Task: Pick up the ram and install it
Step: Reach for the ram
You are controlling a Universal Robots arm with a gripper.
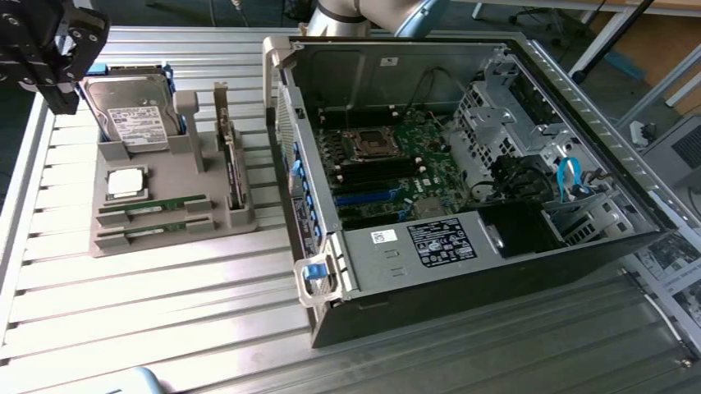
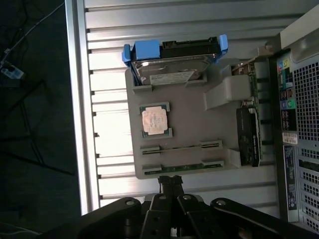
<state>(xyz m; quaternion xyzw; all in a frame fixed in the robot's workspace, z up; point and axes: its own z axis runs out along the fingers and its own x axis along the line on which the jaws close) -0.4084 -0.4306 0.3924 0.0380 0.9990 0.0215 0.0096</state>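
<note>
Two rams, thin green sticks, lie in slots at the near end of a grey holder (image 1: 208, 234): one ram (image 1: 153, 205) (image 2: 180, 147) and a second ram (image 1: 153, 231) (image 2: 180, 168) beside it. My gripper (image 1: 62, 98) (image 2: 171, 180) hangs high above the table at the exterior view's far left, up and away from the holder. Its fingers are shut together with nothing between them. In the wrist view the fingertips point toward the holder's ram end.
The holder also carries a silver hard drive (image 1: 131, 119) in a blue bracket, a square processor (image 1: 126, 182) and an upright card (image 1: 232, 164). An open computer case (image 1: 460, 164) lies at the exterior view's right, its motherboard (image 1: 383, 160) exposed. All rests on a slatted metal table (image 1: 164, 312).
</note>
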